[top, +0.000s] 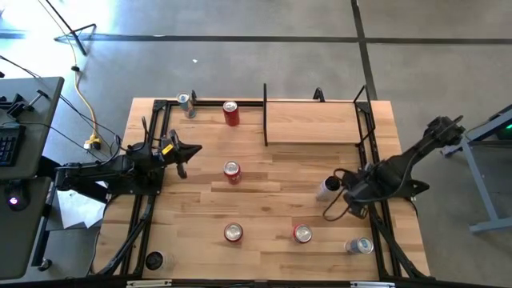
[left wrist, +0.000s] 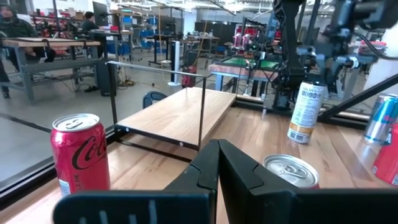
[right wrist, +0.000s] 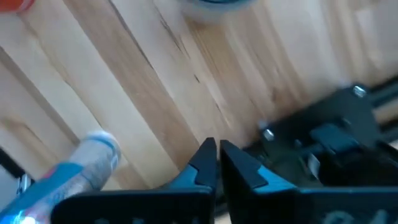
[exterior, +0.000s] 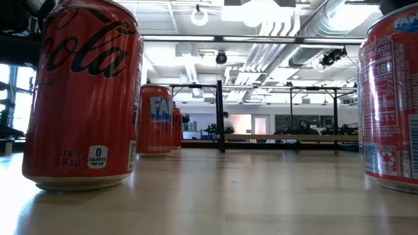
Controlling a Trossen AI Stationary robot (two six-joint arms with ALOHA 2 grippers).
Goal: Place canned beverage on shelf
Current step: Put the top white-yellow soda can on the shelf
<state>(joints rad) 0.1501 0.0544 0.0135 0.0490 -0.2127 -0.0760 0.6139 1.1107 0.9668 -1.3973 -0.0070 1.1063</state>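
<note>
The shelf (top: pixel 312 122) is a light-wood ledge with black bars at the table's far side; it also shows in the left wrist view (left wrist: pixel 180 115). Several cans stand upright on the table. Among them are a red can (top: pixel 231 113) left of the shelf and a white can (top: pixel 328 188) just left of my right gripper. My right gripper (right wrist: pixel 217 155) points down over the bare table near its right edge, shut on nothing. My left gripper (left wrist: pixel 217 163) waits level at the table's left side (top: pixel 189 152), shut and empty.
More red cans stand mid-table (top: pixel 232 170) and near the front edge (top: pixel 233 232), (top: pixel 302 233). A blue-silver can (top: pixel 360 246) stands at the near right, also in the right wrist view (right wrist: pixel 81 168). Another silver can (top: pixel 186 102) is at the far left. Black rails (top: pixel 376 216) edge the table.
</note>
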